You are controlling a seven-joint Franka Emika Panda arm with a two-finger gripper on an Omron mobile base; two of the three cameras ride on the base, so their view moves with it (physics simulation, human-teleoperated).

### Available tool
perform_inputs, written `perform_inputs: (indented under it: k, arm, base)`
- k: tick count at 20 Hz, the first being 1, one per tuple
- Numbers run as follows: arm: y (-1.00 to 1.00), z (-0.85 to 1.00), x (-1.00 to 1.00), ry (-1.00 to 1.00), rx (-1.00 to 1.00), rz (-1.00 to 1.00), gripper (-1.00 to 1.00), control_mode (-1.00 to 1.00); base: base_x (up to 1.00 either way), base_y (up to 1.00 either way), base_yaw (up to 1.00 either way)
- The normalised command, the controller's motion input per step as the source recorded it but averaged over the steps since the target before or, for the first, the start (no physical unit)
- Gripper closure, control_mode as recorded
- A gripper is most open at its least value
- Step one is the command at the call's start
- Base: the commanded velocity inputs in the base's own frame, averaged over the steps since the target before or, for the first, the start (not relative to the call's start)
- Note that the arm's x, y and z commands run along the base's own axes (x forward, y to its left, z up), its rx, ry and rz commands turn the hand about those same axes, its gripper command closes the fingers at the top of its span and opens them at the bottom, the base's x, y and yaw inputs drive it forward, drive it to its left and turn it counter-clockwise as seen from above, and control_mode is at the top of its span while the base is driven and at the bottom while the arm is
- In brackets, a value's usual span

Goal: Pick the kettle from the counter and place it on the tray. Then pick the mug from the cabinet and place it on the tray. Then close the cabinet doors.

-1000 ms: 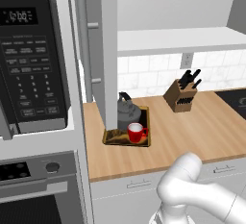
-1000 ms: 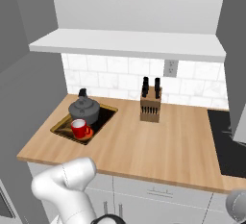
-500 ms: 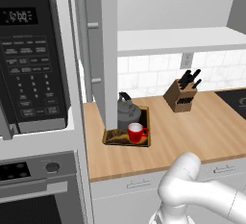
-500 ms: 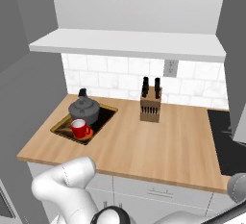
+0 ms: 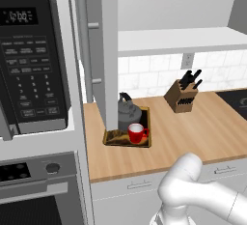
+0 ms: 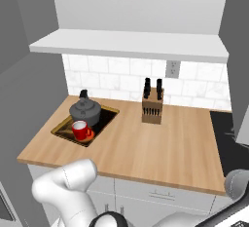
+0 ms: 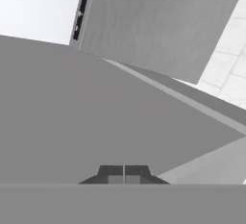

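You see gripper (image 7: 124, 174) with jaws pressed together, nothing between them, facing flat grey panel (image 7: 96, 122). Kettle (image 6: 85, 110) sits on tray (image 6: 62, 130) at counter's (image 6: 160, 148) left end, toward back edge of tray. Red mug (image 6: 80, 130) on same tray, just in front of kettle, near tray's front edge. Cabinet door (image 5: 109, 50) stands open, edge-on above tray. Knife block (image 6: 152, 105) near counter's back edge, well apart from tray.

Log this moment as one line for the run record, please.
kettle: on tray | mug: on tray, in front of kettle | cabinet door: open | gripper: shut, empty, facing grey panel
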Motion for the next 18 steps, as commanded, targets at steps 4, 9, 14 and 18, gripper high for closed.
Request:
perform_inputs:
  k: [4, 9, 14, 18]
  arm:
    - [0.34, 0.69, 0.0, 0.0, 0.0, 0.0, 1.0, -1.0]
    - [0.6, 0.45, 0.0, 0.0, 0.0, 0.0, 1.0, -1.0]
    - [0.71, 0.41, 0.0, 0.01, -0.02, 0.0, 1.0, -1.0]
    - [0.58, 0.4, 0.03, 0.11, -0.09, 0.0, 1.0, -1.0]
  base:
    - [0.0, 0.0, 0.0]
    - [0.0, 0.0, 0.0]
    - [0.0, 0.0, 0.0]
    - [0.0, 0.0, 0.0]
